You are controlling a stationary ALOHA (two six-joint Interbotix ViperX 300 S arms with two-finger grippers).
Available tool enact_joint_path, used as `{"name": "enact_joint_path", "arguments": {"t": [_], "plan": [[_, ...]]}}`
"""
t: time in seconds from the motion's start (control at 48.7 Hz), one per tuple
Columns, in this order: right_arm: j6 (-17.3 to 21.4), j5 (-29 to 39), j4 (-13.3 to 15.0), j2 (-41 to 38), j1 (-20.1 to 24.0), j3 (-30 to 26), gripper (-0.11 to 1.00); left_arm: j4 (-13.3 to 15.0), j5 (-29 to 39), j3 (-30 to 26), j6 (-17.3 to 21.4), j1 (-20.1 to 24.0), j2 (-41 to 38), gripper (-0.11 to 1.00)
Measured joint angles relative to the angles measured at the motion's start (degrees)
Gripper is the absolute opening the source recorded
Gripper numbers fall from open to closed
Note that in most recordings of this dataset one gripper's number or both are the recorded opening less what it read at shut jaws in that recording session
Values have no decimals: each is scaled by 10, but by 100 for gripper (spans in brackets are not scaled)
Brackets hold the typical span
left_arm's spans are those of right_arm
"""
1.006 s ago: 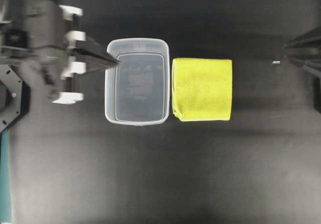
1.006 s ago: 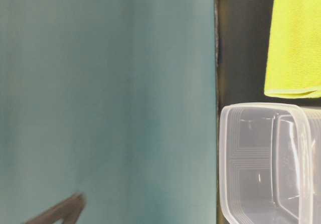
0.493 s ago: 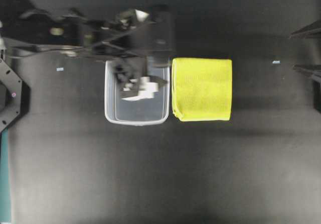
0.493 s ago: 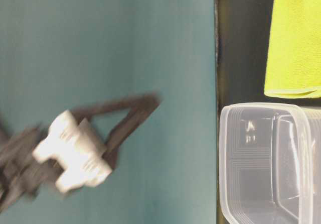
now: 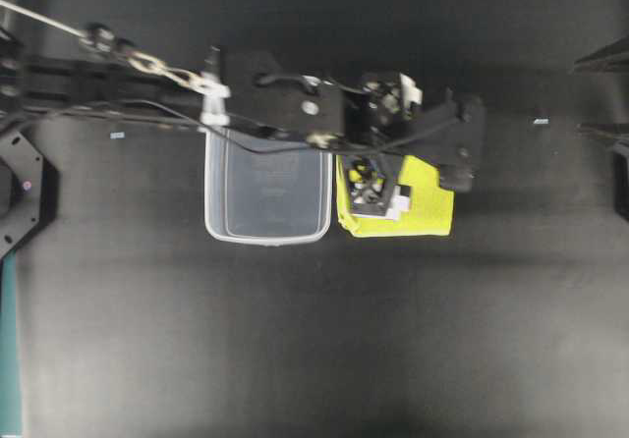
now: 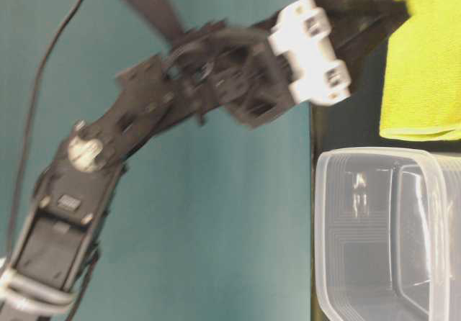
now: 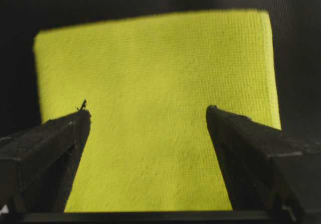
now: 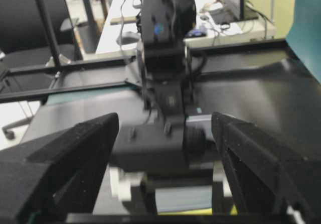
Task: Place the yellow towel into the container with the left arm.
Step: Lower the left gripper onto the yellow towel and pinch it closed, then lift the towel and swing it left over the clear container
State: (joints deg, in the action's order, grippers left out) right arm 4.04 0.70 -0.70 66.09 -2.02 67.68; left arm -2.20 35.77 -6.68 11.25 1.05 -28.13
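Left arm (image 5: 275, 104) now stretches from the left edge across the tub (image 5: 267, 191) and out over the towel (image 5: 428, 202). A second ago its gripper sat at the tub's left rim with jaws pinched to a point; half a second ago it was blurred above the tub.

Left gripper (image 7: 145, 116): jaws spread wide, nothing between them. In the wrist view both black fingertips (image 7: 80, 118) frame the yellow cloth, one on each side, the towel filling the gap beyond them. Cannot tell whether the tips touch the cloth.

Towel has not shifted: folded square, flat on the black table (image 5: 295, 340), just right of the tub, edges almost touching. The arm's wrist hides most of its upper half from above.

Tub sits in the same spot as before, nothing inside.

Table-level view: the arm, absent but for a dark tip a second ago, now fills the frame, its white clips (image 6: 311, 49) near the towel's edge.

Right gripper (image 8: 165, 128): jaws wide apart, holding nothing, looking toward the left arm; a second ago it was less open.
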Motion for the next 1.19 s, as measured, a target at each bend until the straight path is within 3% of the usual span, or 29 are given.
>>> {"name": "enact_joint_path", "arguments": {"t": [0.513,0.616,0.8,0.862,1.19], "plan": [[0,1,0,2,0,0,72,-1,47,-19,-6,11,-63,85],[0,0,0,1,0,0,72,-1,52,-18,-6,9,-63,69],[2,0,0,2,0,0,72,-1,64,-20,5,-5,-62,19],[4,1,0,2,0,-1,72,0,69,-20,4,-8,-56,7],[3,1,0,4,0,-1,72,-1,149,-56,3,-10,31,7]]}}
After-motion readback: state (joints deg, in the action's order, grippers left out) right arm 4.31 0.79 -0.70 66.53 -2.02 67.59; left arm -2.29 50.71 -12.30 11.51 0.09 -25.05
